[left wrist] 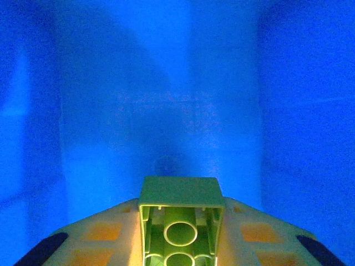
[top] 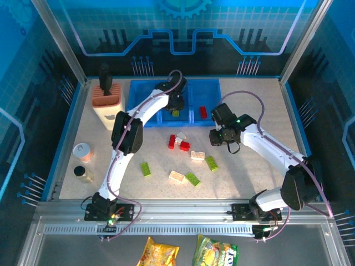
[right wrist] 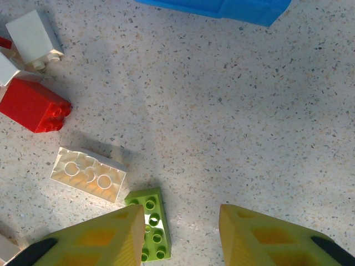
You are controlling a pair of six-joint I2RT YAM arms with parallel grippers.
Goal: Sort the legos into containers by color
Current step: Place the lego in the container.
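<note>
The left gripper (left wrist: 180, 221) has its jaws clamped on a small lime-green rectangular plastic brick (left wrist: 178, 191). In the left wrist view the brick sits between the two pads with its hollow underside towards the camera, and blue walls stand all round it. From above, that gripper is down in the middle compartment (top: 183, 119) of the translucent blue plastic tray (top: 144, 83), so the brick is already over its container and appears to need only a release. A red brick (top: 203, 112) lies in the compartment to the right. The right gripper (right wrist: 178, 213) hovers over the speckled tabletop (right wrist: 249, 111) with its jaws apart and nothing between them. A second lime-green brick (right wrist: 150, 224) lies flat and studs-up just beside the finger (right wrist: 105, 238) on the left of the right wrist view, partly tucked under that finger's edge rather than in the gap. Its long axis runs roughly away from the wrist camera, across the line on which the jaws close, so they would meet on its short width. The likely need is a small sideways shift towards it before descending. A cream-white brick (right wrist: 89, 174) lies near its far end, close enough that the same finger might nudge it. The right arm is clearly the nearer one to this brick.
</note>
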